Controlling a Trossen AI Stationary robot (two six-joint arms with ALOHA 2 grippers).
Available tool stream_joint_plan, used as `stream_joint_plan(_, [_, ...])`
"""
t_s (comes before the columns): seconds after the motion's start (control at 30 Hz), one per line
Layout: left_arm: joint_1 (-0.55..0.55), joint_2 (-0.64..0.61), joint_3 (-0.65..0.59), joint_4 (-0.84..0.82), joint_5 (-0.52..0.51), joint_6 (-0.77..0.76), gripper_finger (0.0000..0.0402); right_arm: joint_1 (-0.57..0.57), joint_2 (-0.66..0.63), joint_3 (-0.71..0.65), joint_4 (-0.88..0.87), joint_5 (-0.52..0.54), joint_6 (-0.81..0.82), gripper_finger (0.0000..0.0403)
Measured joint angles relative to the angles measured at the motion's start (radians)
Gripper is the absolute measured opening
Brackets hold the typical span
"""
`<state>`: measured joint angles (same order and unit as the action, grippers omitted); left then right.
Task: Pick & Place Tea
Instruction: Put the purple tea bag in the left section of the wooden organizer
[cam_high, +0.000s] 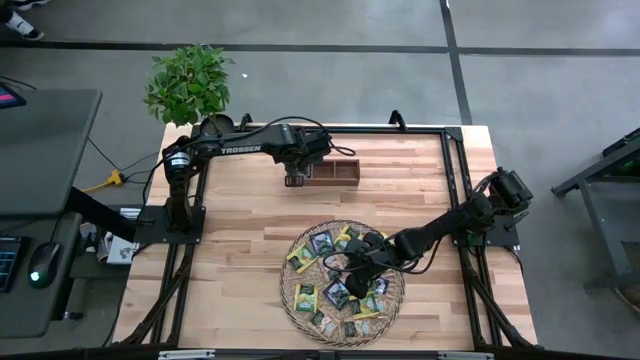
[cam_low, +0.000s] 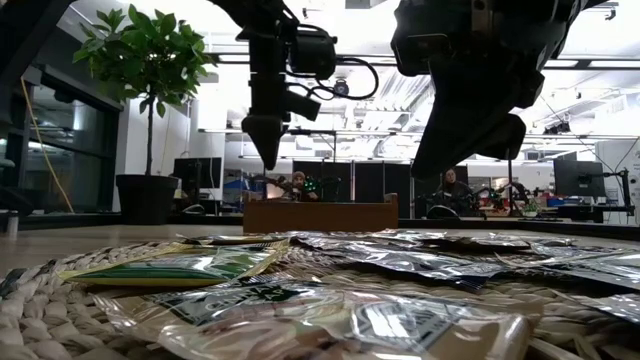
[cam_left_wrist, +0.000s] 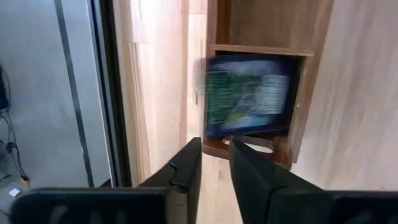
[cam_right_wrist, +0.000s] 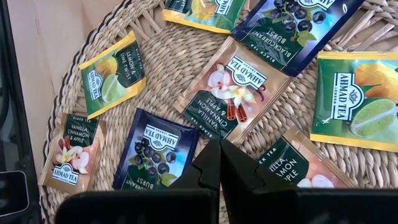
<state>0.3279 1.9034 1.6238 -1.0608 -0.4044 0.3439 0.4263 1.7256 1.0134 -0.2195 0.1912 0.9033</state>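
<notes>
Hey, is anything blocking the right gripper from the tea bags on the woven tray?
Nothing visible. The right gripper, shut, hangs just above a tan sachet on the woven tray, with only open air between.

Bare tabletop (cam_high: 240, 200) between box (cam_high: 335, 170) and tray (cam_high: 292, 295)
</notes>
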Motion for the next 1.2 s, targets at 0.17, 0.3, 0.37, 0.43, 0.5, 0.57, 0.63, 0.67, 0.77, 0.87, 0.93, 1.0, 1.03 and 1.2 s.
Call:
stream_joint_plan(0.17, [-0.001,0.000,0.000,0.013,-0.039,-0.008,0.0106,0.000,0.000,0.000,0.000,-0.008,-0.007,0.0000])
stream_joint_plan(0.3, [-0.003,0.000,0.000,0.010,-0.013,-0.042,0.0108,0.000,0.000,0.000,0.000,-0.008,-0.014,0.0000])
stream_joint_plan(0.37, [-0.008,-0.001,0.000,0.001,0.012,-0.071,0.0108,0.002,0.000,0.000,0.000,-0.008,-0.023,0.0000])
stream_joint_plan(0.43, [-0.012,-0.008,0.000,-0.011,0.030,-0.095,0.0108,0.005,0.000,0.000,-0.001,-0.008,-0.032,0.0000])
stream_joint_plan(0.5, [-0.021,-0.016,0.000,-0.034,0.047,-0.134,0.0108,0.010,0.000,0.000,-0.004,-0.008,-0.045,0.0000])
stream_joint_plan(0.57, [-0.032,-0.016,0.000,-0.056,0.061,-0.184,0.0108,0.017,0.000,0.000,-0.011,-0.011,-0.048,0.0000])
stream_joint_plan(0.63, [-0.049,-0.015,0.000,-0.078,0.081,-0.226,0.0108,0.026,0.000,0.000,-0.018,-0.011,-0.049,0.0000])
stream_joint_plan(0.67, [-0.062,-0.020,0.000,-0.085,0.083,-0.245,0.0108,0.032,0.000,0.000,-0.024,-0.011,-0.051,0.0000])
stream_joint_plan(0.77, [-0.107,-0.041,0.000,-0.103,0.101,-0.293,0.0108,0.046,0.000,0.000,-0.039,-0.011,-0.059,0.0000])
stream_joint_plan(0.87, [-0.166,-0.042,0.000,-0.104,0.103,-0.348,0.0108,0.059,0.000,0.000,-0.048,-0.011,-0.069,0.0000])
stream_joint_plan(0.93, [-0.209,-0.057,-0.002,-0.111,0.106,-0.405,0.0108,0.069,0.000,0.000,-0.049,-0.011,-0.074,0.0000])
stream_joint_plan(1.0, [-0.256,-0.064,0.002,-0.104,0.106,-0.467,0.0108,0.080,0.000,0.000,-0.049,-0.011,-0.075,0.0000])
stream_joint_plan(1.03, [-0.280,-0.064,0.001,-0.109,0.106,-0.497,0.0108,0.086,0.000,0.000,-0.049,-0.012,-0.075,0.0000])
stream_joint_plan(1.2, [-0.410,-0.068,0.000,-0.081,0.107,-0.630,0.0108,0.118,0.000,0.000,-0.046,-0.011,-0.075,0.0000])
